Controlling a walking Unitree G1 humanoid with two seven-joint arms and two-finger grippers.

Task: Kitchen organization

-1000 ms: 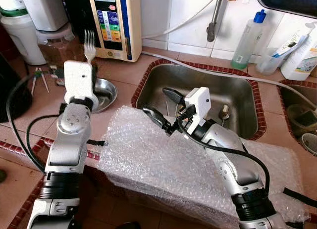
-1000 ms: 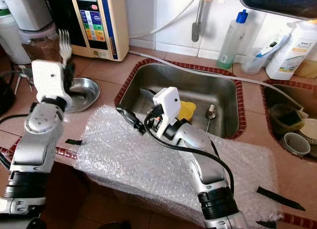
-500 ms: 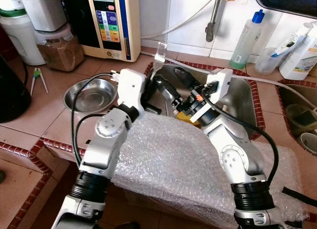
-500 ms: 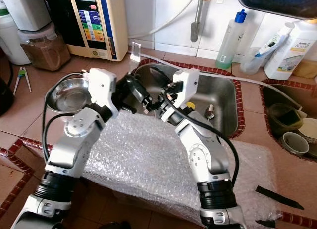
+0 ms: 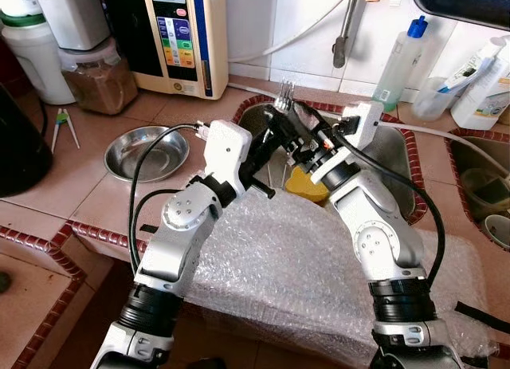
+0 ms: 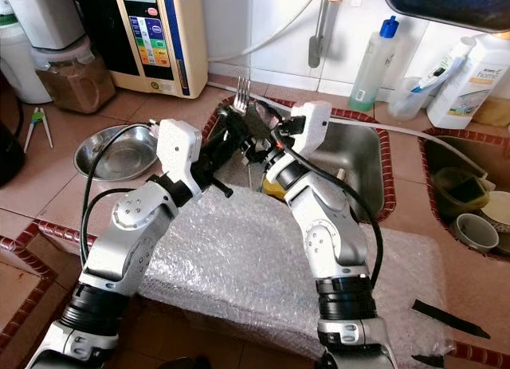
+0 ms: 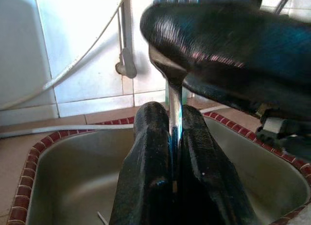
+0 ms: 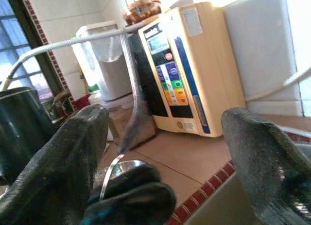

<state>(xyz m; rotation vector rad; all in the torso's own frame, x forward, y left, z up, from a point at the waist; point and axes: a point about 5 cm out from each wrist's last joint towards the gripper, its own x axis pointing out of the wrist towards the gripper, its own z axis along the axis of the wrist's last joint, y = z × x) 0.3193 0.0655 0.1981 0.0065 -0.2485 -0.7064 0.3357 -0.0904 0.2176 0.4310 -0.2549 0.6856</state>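
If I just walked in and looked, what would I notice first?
You'd spot the shiny fork first, held upright over the steel sink with its prongs up. The left tool is shut on its handle, and the right tool is open right beside it. In front of the sink, a big sheet of bubble wrap covers the counter.

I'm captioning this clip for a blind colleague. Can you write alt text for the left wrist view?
The left hand is shut on the handle of a fork that stands upright, its tines at the picture's top edge. One black finger of the right hand crosses just in front of the fork's neck. Behind lie the steel sink and a white tiled wall.
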